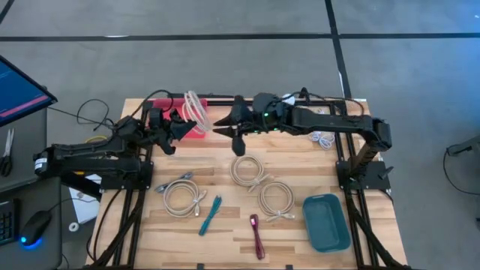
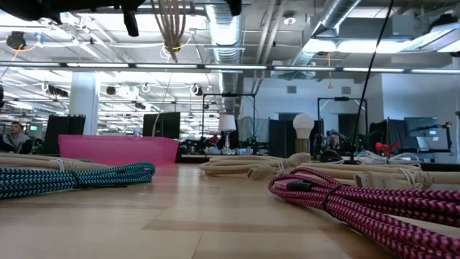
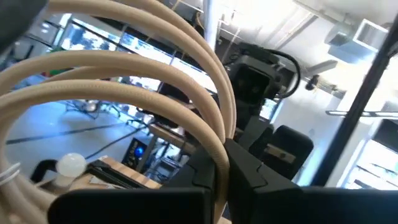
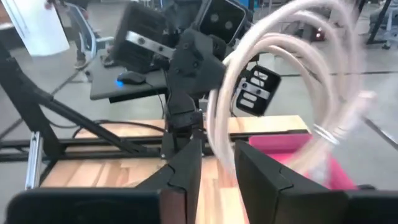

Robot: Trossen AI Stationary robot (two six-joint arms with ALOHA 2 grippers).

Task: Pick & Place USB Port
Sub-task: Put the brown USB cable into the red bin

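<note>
While the left hand (image 1: 178,129) grips the cream cable coil (image 1: 196,110) aloft over the pink tray (image 1: 196,132) at the counter's (image 1: 225,184) far side, likely for release; right hand (image 1: 225,126) hovers open just beside.

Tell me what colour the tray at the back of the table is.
Pink. The tray shows best in the low view, behind the teal braided cable.

Well out from the left pincer (image 1: 182,127), beyond the pale slatted wooden worktop (image 1: 300,161), lie a black computer mouse with a blue glow (image 1: 28,227), dark-handled metal scissors (image 1: 7,142) and a blue-lit flat monitor screen (image 1: 19,94). Far behind the pincer, a seated person (image 2: 14,135) and a round white lamp globe (image 2: 303,124) show in the room.
</note>
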